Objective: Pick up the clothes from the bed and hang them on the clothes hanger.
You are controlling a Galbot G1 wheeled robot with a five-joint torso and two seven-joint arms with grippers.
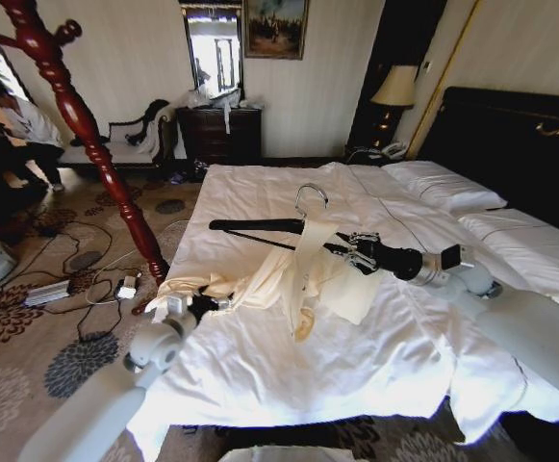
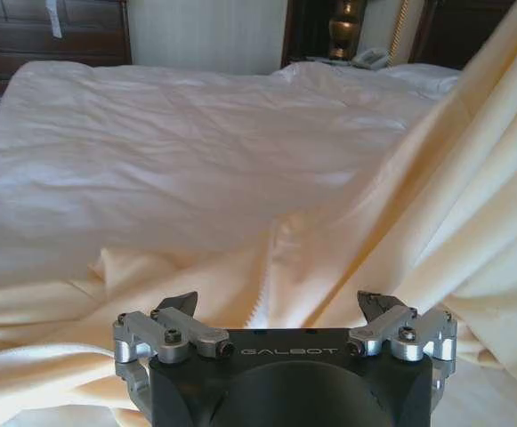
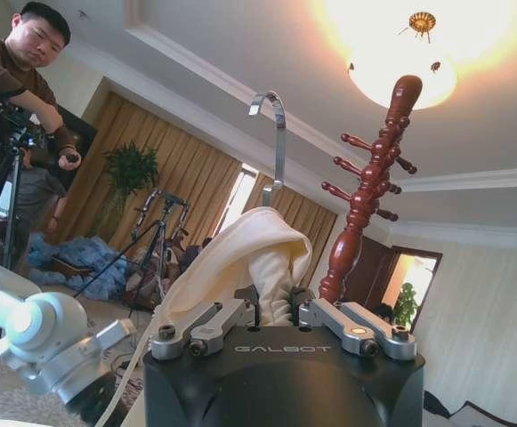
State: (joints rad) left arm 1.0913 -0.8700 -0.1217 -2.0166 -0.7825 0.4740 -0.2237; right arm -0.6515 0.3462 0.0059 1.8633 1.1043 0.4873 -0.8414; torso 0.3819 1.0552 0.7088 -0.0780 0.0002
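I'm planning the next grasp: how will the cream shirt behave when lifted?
Probably floppy: the cream shirt drapes in folds over the hanger held by the right hand. Likely light and thin, sagging toward the bed. It may slide off; the left hand is open.

Legible text, two entries. "GALBOT", pale letters on the black housing of the left gripper (image 2: 280,307), bottom centre of the left wrist view. "GALBOT", same lettering on the black housing of the right gripper (image 3: 276,311), bottom centre of the right wrist view.
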